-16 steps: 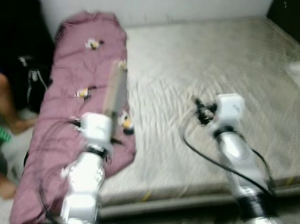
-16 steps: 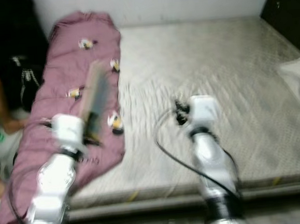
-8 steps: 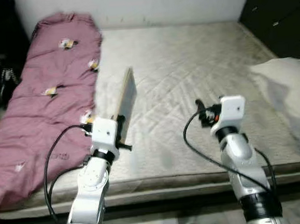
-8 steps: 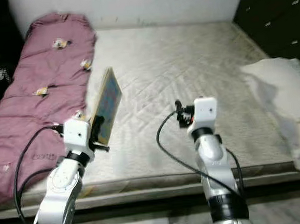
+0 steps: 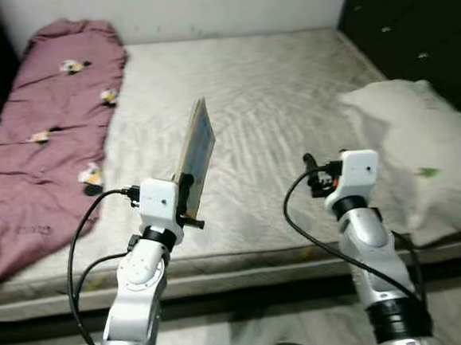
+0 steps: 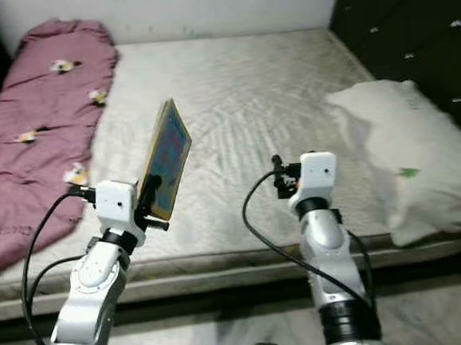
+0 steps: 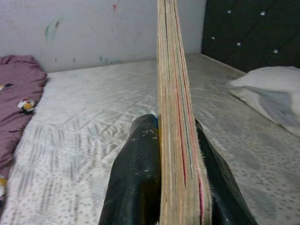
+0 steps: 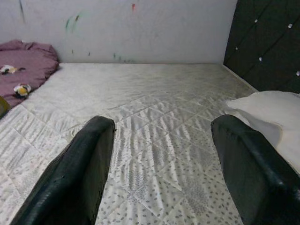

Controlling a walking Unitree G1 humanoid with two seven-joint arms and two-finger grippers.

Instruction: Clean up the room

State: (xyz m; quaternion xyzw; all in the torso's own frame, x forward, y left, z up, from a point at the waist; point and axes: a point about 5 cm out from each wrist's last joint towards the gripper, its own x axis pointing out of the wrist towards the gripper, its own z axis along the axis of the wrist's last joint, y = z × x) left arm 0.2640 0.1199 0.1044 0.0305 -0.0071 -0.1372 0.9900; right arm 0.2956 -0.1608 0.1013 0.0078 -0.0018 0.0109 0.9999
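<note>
Grey-white quilted fabric is covering the wide mattress (image 5: 272, 97) that is lying before the robot, running from the near edge to the pale wall (image 5: 201, 7) at the far side. The left gripper (image 7: 171, 140) is holding a thin, flat book with a colourful cover and tan page edges (image 5: 197, 151) upright above the near left part of the mattress; its two black fingers (image 7: 138, 173) are pinching the book's lower edge from both sides, and the book is leaning slightly to the right. Its cover is showing blue and yellow patches in the right eye view, but any writing there is too small to read.

The right gripper (image 8: 159, 168) is hovering above the near middle of the mattress, its fingers spread wide apart with only quilted surface between them, gripping nothing. Black cables are looping from each silver arm.

A mauve-pink quilt with small yellow and white printed figures (image 5: 44, 139) is lying lengthwise along the left side of the mattress, reaching from the far wall toward the near edge; faint lettering is sitting near its near end, too blurred to read. A large white pillow (image 5: 421, 157) is resting at the right edge of the mattress, with a small green mark on it. Behind the pillow, a black tufted headboard with shiny buttons (image 5: 418, 22) is standing along the right side.
</note>
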